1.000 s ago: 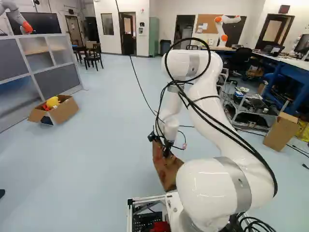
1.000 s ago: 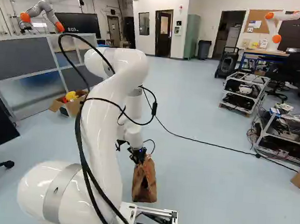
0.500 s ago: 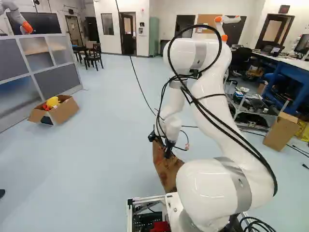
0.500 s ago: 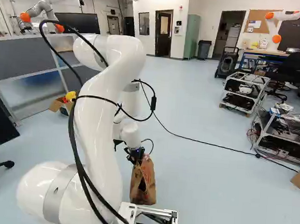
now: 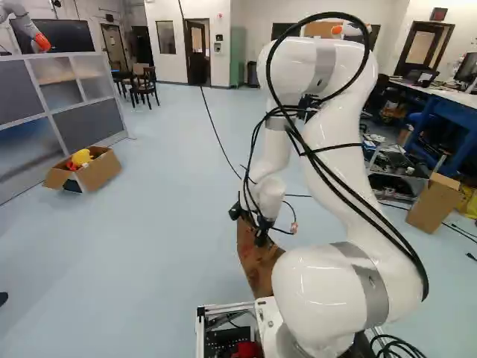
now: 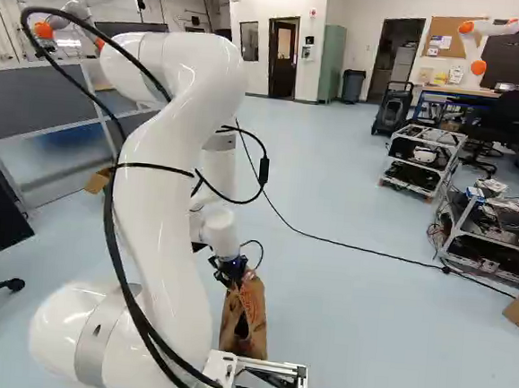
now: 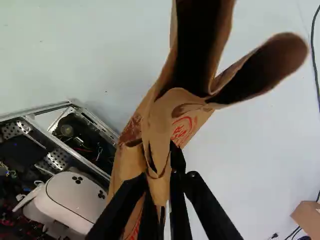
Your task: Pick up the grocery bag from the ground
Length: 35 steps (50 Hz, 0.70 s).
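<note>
Gripper [image 6: 235, 278] clamped on paper grocery bag [image 6: 247, 323]; wrist view has gripper [image 7: 161, 175] with one finger on each side of a folded strip of brown paper, bag's open folds gaping ahead of the fingertips, red print on its side; bag hangs down from gripper, near the front edge of the base's metal frame [image 6: 297, 377]; can't tell whether bag bottom touches the floor [image 5: 171, 246]; arm [image 5: 339, 164] bent over, forearm pointing down to the bag.

Open cardboard box [image 5: 102, 171] on floor at left of left base view, near bottom edge of partition [image 5: 88, 119], yellow toy [image 5: 81, 156] in it; another cardboard box [image 5: 434, 203] on floor at right of left base view, tilted; two metal carts [image 6: 417, 161] at right of right base view, nearer one loaded with cables and gear; black cable [image 6: 354, 246] runs across floor; grey bin [image 6: 353, 84] by green cabinet [image 6: 333, 60]; another robot [image 6: 485, 32] at a table [image 6: 447, 90], far right.
</note>
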Available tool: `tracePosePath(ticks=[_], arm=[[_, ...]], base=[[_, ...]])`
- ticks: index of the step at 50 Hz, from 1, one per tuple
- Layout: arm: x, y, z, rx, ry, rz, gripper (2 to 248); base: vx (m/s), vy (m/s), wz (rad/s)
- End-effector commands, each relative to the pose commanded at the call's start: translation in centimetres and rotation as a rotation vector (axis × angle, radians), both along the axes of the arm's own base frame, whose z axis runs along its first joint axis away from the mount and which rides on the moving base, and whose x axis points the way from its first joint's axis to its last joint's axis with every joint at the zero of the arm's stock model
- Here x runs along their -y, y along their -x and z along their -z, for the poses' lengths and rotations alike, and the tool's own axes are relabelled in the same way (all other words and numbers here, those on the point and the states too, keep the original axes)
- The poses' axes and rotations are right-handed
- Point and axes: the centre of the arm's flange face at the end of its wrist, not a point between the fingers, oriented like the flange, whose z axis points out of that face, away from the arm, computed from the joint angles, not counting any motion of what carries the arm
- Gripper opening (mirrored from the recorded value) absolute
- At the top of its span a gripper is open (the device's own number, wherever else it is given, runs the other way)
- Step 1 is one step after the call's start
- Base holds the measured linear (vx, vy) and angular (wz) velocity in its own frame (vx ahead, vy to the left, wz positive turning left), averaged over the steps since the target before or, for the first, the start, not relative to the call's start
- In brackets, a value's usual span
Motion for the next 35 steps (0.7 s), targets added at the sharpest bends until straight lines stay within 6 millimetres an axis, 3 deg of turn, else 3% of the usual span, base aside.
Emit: tracePosePath(ticks=[35], arm=[[0.0, 0.5, -2.1, 0.060, -0.005, 0.039, 22]], base=[[0.000, 0.000, 0.000]])
